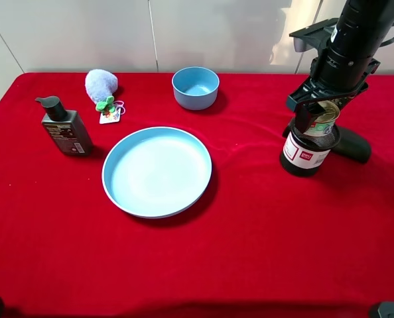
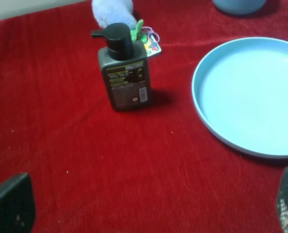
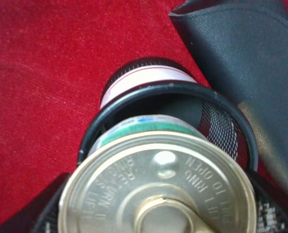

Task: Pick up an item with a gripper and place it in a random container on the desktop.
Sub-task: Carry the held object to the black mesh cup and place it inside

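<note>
Between right fingers, can above cup

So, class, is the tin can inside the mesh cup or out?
Not fully in: right gripper holds the can tilted at the mesh cup's rim.

Pale panelled wall behind

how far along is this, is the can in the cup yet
Done: the tin can is off the red cloth, clamped in the right gripper. In hand: it hangs tilted at the mouth of the mesh cup, mostly above the rim. Left: lower it in, release and pull away.
</note>
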